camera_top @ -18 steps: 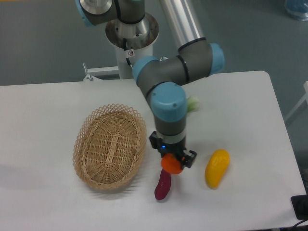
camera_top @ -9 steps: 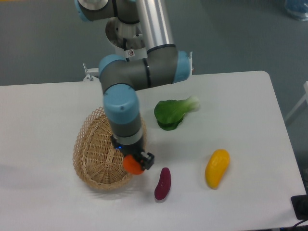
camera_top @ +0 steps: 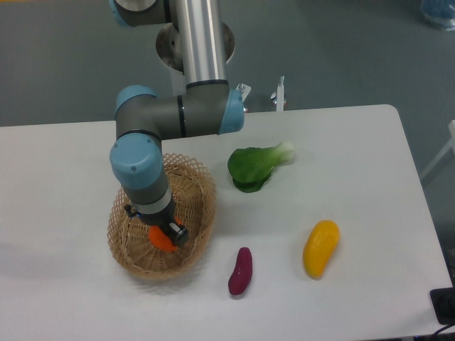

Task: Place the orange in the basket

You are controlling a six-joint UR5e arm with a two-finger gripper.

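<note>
The oval woven wicker basket (camera_top: 195,195) sits on the white table at left of centre. My gripper (camera_top: 163,237) is over the inside of the basket, shut on the small bright-orange orange (camera_top: 161,238). The orange is held low over the basket's woven floor; I cannot tell whether it touches it. The arm's wrist hides the basket's left middle part.
A green leafy vegetable (camera_top: 254,167) lies right of the basket. A purple eggplant-like piece (camera_top: 240,271) lies at the basket's lower right. A yellow-orange mango-like fruit (camera_top: 320,248) lies further right. The robot base (camera_top: 195,39) stands behind the table.
My gripper has carried the orange leftward, from above the purple piece, past the basket's right rim, to over the basket's inside. The green vegetable came into view as the arm moved off.
</note>
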